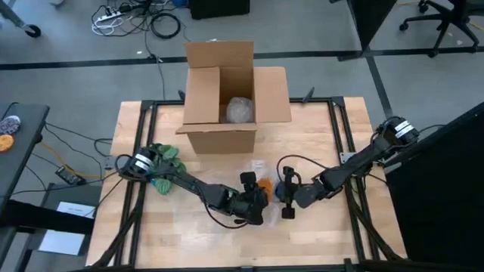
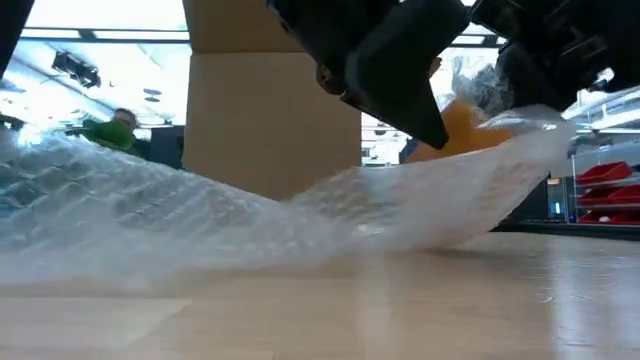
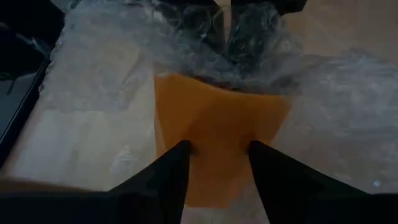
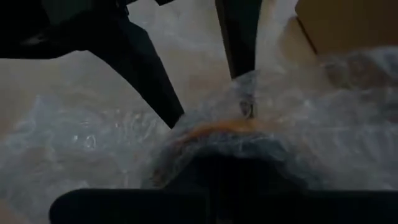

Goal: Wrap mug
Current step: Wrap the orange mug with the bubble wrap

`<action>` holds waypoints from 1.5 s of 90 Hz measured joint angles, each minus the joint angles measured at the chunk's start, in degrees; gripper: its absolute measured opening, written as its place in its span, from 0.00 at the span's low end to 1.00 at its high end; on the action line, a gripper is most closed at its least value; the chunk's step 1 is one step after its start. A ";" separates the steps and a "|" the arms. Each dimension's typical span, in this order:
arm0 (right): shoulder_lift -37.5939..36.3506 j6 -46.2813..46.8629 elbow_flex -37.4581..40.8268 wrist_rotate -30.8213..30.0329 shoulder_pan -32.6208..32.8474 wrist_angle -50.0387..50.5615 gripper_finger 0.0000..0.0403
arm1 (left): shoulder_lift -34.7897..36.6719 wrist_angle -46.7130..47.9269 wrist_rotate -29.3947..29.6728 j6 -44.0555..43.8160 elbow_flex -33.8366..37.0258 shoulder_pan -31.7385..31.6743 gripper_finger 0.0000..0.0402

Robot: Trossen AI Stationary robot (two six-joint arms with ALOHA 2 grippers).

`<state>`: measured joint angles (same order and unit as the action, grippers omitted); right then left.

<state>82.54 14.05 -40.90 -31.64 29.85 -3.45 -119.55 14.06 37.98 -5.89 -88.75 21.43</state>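
An orange mug (image 3: 217,118) lies near the middle of the table on a sheet of clear bubble wrap (image 2: 250,210). The wrap is drawn up over the mug's far end (image 3: 217,50). My left gripper (image 3: 217,152) reaches in from the table's left and is shut on the mug (image 1: 264,183). My right gripper (image 1: 285,195) stands just right of the mug, shut on the bubble wrap (image 4: 93,137). Through the wrap, the right wrist view shows an orange arc of the mug (image 4: 205,132). My left gripper pinches the mug between its two fingers (image 3: 177,165) at its narrower near end (image 3: 217,180). The fingers slant down from the table's left and lie along the mug. Whether the mug rests on the table, the wrap hides. My right gripper holds the bubble wrap at its right end (image 2: 545,125), which rises off the table against the mug. The bunched wrap hides the place of contact. The rest of the sheet (image 2: 120,215) lies slack on the table toward the left.
An open cardboard box (image 1: 227,98) stands at the table's far side with a wrapped bundle (image 1: 240,109) inside. Green objects (image 1: 162,162) lie near the left arm's base. Bare wood (image 1: 318,234) shows toward the near edge.
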 joint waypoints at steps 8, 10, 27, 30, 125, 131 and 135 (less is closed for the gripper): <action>0.30 2.28 -6.65 2.90 -0.35 12.76 0.00 | 0.00 -3.13 -1.95 0.89 0.00 0.00 0.38; 0.66 3.06 -8.58 3.78 -0.68 16.09 0.00 | -0.03 -3.94 -2.15 0.99 0.00 0.00 0.38; 5.80 7.55 -18.26 12.67 -3.84 34.59 0.00 | -2.45 -9.77 -2.47 1.49 0.22 -0.34 0.38; 6.41 8.30 -18.94 14.49 -4.19 35.78 0.00 | -3.16 -10.76 -2.67 1.42 0.24 -0.32 0.38; 11.20 12.89 -22.19 29.51 -6.69 43.49 0.00 | 2.33 -4.47 1.90 2.82 -0.42 2.58 0.38; 11.18 13.02 -23.47 29.53 -6.29 45.86 0.00 | 2.20 -4.19 1.83 2.78 -0.33 2.64 0.38; 11.18 13.25 -24.23 29.55 -6.08 47.25 0.00 | 2.16 -4.44 1.81 2.74 -0.33 2.65 0.38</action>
<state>93.71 27.30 -65.12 -2.09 23.77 43.80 -117.38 9.63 39.79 -3.15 -89.08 24.08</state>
